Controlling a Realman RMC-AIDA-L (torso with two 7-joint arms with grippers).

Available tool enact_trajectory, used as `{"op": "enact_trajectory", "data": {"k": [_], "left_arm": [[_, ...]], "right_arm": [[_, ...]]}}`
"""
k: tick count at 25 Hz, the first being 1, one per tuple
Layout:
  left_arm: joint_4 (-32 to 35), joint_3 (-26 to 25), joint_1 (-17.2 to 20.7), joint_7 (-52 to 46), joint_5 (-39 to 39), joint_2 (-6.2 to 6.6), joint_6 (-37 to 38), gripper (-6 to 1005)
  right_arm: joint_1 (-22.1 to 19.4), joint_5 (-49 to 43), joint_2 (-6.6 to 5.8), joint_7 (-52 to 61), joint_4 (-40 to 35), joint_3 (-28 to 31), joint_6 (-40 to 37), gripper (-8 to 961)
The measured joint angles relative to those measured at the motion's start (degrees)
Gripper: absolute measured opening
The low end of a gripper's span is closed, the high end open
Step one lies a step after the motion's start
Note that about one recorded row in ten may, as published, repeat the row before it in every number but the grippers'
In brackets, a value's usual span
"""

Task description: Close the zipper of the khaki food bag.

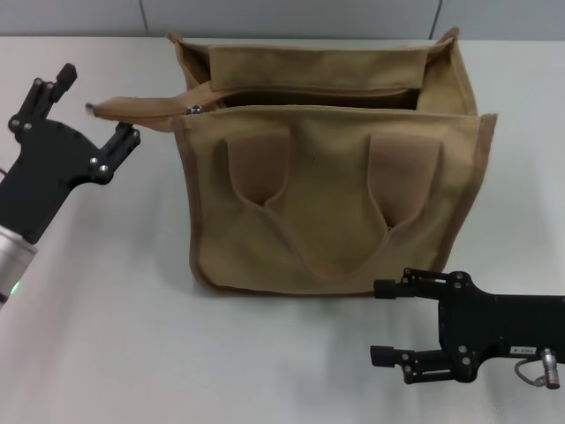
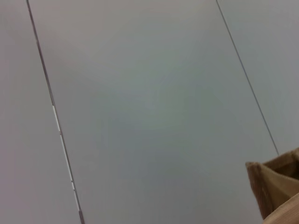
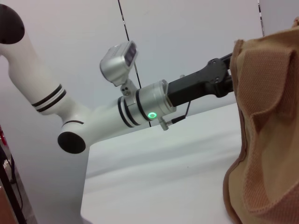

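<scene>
Khaki food bag [image 1: 335,203] seen centre frame on worktop [image 1: 106,353], zipper [image 1: 196,109] undone. Left gripper [image 1: 93,110] held wide, upper left; right gripper [image 1: 386,322] wide, lower right. Risk: bag dragged if left unbraced.

Upright khaki food bag [image 1: 335,208], zipper [image 1: 305,104] open, pull at left

Place: lab or test room | Evidence: bare white table [image 1: 115,353], plain grey panelled wall [image 2: 149,93]

One khaki food bag [image 1: 335,212], two handles [image 1: 258,170], two end effectors [image 1: 93,110].
</scene>
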Motion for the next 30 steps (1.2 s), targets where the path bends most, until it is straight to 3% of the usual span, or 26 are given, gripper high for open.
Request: {"op": "enact_trajectory", "data": {"k": [16, 30], "left_arm": [[-1.9, 1.0, -0.2, 2.0, 0.0, 0.01, -1.6, 646], [-2.5, 1.9, -0.3, 5.0, 0.0, 0.0, -4.0, 202]], "right_arm": [[1.3, 0.0, -0.03, 0.0, 0.1, 0.0, 1.1, 814], [2.0, -0.1, -0.04, 0.5, 0.3, 0.0, 2.2, 814]]}}
